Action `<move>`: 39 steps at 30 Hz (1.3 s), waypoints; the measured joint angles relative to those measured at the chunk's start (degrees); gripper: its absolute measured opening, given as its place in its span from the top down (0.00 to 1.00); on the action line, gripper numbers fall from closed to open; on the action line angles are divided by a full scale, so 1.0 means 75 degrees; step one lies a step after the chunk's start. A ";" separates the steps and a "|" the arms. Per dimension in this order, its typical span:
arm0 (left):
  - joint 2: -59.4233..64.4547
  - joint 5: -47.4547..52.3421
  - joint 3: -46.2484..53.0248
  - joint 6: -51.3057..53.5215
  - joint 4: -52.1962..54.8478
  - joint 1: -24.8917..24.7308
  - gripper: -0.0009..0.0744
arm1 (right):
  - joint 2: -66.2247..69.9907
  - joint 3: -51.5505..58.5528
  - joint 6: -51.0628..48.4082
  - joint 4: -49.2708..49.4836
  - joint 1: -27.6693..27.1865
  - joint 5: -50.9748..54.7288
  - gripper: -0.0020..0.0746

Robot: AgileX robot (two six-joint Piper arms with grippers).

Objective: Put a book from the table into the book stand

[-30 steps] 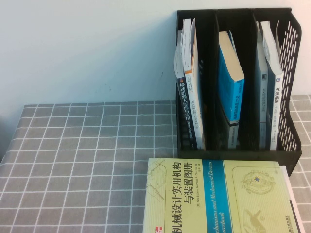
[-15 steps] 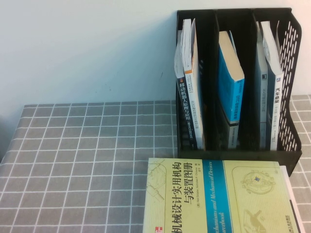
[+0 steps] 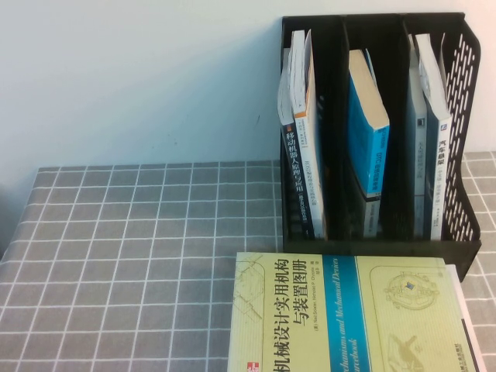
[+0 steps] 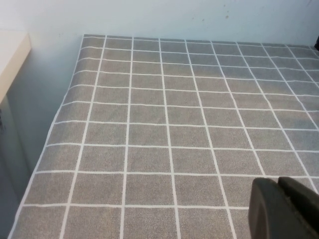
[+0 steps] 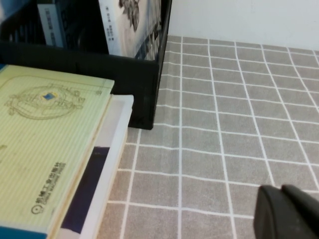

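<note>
High view: yellow-green book [image 3: 341,314] lies before book stand [image 3: 380,139]; left gripper [image 4: 285,209], right gripper [image 5: 288,213] closed

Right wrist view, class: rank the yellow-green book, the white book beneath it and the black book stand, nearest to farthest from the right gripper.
Right gripper, at the frame's lower corner over the tablecloth.
1. White book, edge jutting out beneath the top book.
2. Yellow-green book, lying on top.
3. Black book stand, behind both.

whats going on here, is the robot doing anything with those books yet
Not yet. A yellow-green book lies flat on the checked table, stacked on another book in front of the black book stand, whose three slots already hold books. Neither arm touches anything: the left claw and right claw both sit shut above bare tablecloth.
</note>
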 joint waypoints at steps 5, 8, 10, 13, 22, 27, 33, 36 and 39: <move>-0.0003 0.0000 0.0000 0.0000 0.0000 0.0000 0.99 | 0.0000 0.0000 0.0012 -0.0079 0.0000 0.0019 0.98; -0.0003 0.0000 0.0000 0.0000 0.0000 0.0000 0.99 | 0.0000 0.0000 0.0012 -0.0128 0.0000 0.0019 0.98; -0.0003 0.0000 0.0000 0.0000 0.0000 0.0000 0.99 | 0.0000 0.0000 0.0012 -0.0131 0.0000 0.0019 0.98; -0.0003 0.0000 0.0000 0.0000 0.0000 0.0000 0.99 | 0.0000 0.0000 0.0012 -0.0159 0.0000 0.0019 0.98; -0.0003 0.0000 0.0000 0.0000 0.0000 0.0000 0.99 | 0.0000 0.0000 -0.0018 -0.0171 0.0000 0.0019 0.98; -0.0003 0.0000 0.0000 0.0000 0.0000 0.0000 0.99 | 0.0000 0.0000 -0.0018 -0.0171 0.0000 0.0019 0.98; -0.0016 0.0000 0.0000 0.0000 0.0000 0.0000 0.99 | 0.0000 0.0000 -0.0018 -0.0171 0.0000 0.0019 0.98; -0.0016 0.0000 0.0000 0.0000 0.0000 0.0000 0.99 | 0.0000 0.0000 -0.0018 -0.0171 0.0000 0.0019 0.98; -0.0016 0.0000 0.0000 0.0000 0.0000 0.0000 0.99 | 0.0000 0.0000 -0.0018 -0.0171 0.0000 0.0019 0.98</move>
